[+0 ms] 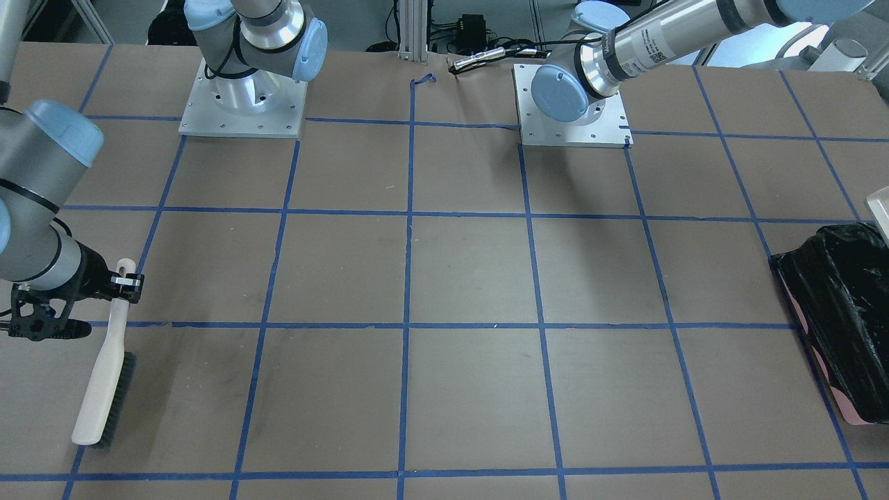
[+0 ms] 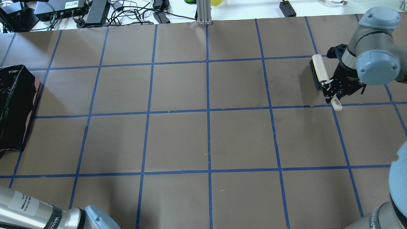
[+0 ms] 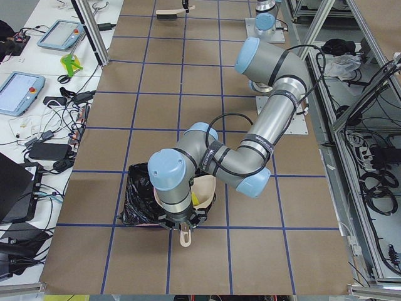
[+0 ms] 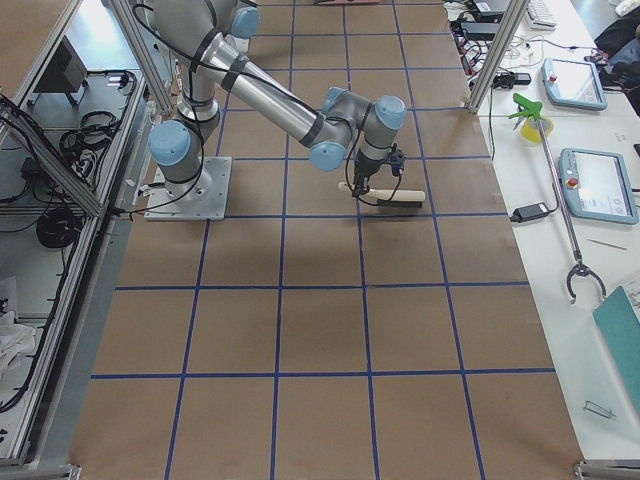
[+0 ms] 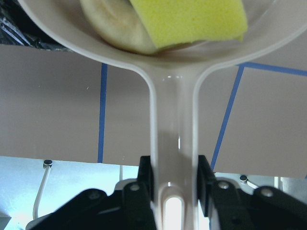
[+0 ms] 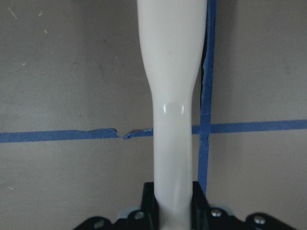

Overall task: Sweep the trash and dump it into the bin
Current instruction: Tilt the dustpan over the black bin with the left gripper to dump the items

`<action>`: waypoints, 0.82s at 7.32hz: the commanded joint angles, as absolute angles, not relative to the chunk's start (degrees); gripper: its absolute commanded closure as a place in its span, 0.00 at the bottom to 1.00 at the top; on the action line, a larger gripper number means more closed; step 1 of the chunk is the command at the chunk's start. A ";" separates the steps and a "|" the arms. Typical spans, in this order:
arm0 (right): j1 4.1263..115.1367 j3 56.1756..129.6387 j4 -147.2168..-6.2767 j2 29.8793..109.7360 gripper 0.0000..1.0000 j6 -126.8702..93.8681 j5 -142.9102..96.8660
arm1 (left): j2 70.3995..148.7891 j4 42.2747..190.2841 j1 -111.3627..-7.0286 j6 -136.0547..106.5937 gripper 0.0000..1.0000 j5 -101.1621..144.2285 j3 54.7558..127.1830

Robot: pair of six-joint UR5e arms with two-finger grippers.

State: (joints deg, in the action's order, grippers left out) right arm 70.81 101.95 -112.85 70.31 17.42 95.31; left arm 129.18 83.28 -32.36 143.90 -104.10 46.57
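Note:
My left gripper (image 5: 173, 184) is shut on the handle of the beige dustpan (image 5: 172, 120); the side view shows the pan (image 3: 204, 188) tilted over the bin (image 3: 139, 200). The pan holds trash: a yellow sponge wedge (image 5: 192, 21) lying on a cream crescent piece. The bin, pink with a black bag, sits at the table's left end (image 2: 12, 105) (image 1: 844, 326). My right gripper (image 2: 330, 89) is shut on the white handle of a brush (image 2: 319, 71), whose bristles rest on the table (image 1: 104, 389) at the far right side.
The table is brown paper with a blue tape grid (image 2: 208, 111). The two arm bases (image 1: 243, 104) (image 1: 573, 104) stand at the robot's edge. Cables and power bricks (image 2: 79, 12) lie beyond the far edge. A side bench holds tablets (image 3: 22, 91).

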 commanded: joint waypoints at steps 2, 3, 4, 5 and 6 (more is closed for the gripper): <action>70.75 101.95 -112.94 69.61 0.94 18.72 96.24 | 129.73 75.00 -37.33 144.67 1.00 -115.00 47.63; 70.75 101.95 -112.94 69.52 0.89 18.72 96.15 | 129.47 73.06 -39.79 144.76 1.00 -117.40 47.98; 70.75 101.87 -113.03 69.52 0.59 18.72 96.07 | 129.38 72.86 -40.25 145.28 1.00 -117.60 48.34; 70.75 101.87 -113.38 69.52 0.09 18.72 96.15 | 128.33 72.43 -40.86 145.20 1.00 -119.42 49.64; 70.75 101.87 -114.16 69.52 0.00 18.72 96.33 | 127.89 70.77 -41.13 145.28 1.00 -119.70 50.70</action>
